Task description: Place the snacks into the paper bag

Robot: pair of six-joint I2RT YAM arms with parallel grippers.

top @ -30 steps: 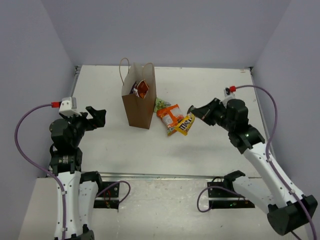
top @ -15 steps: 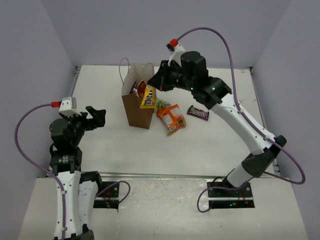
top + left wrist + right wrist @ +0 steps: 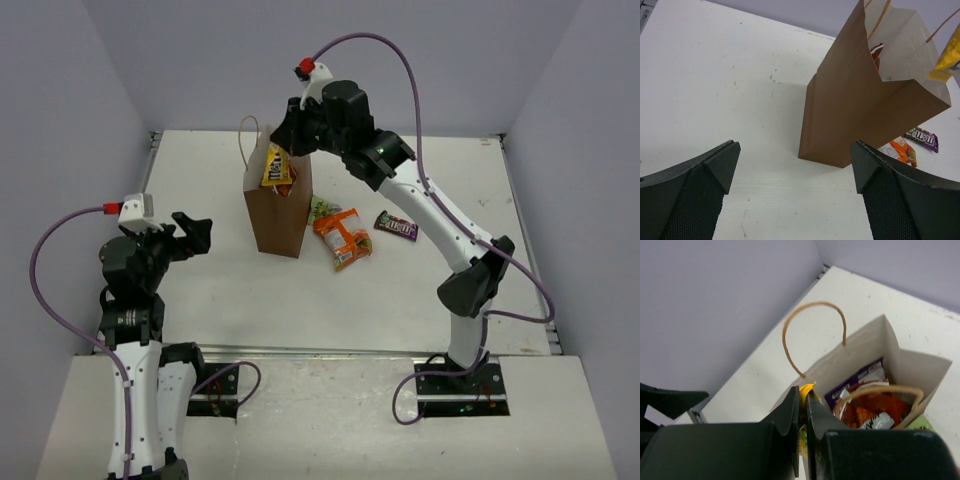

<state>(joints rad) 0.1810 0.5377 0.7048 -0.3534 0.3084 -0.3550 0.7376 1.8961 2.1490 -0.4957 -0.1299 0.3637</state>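
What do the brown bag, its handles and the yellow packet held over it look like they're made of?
Paper bag: matte brown kraft paper, judging by its sharp folds and stiff upright walls. Handles: probably twisted paper cord, tan loops holding their arch. Yellow packet: likely thin plastic film, brightly printed and hanging limp; its finish is hard to judge.

right arm [image 3: 425, 195] is stretched far forward, right gripper [image 3: 803, 412] pinched closed; left gripper [image 3: 793, 150] is held back, jaws wide

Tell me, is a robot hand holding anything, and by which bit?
Yes. The right gripper pinches the yellow packet by its top end, over the bag. The left gripper is open and holds nothing.
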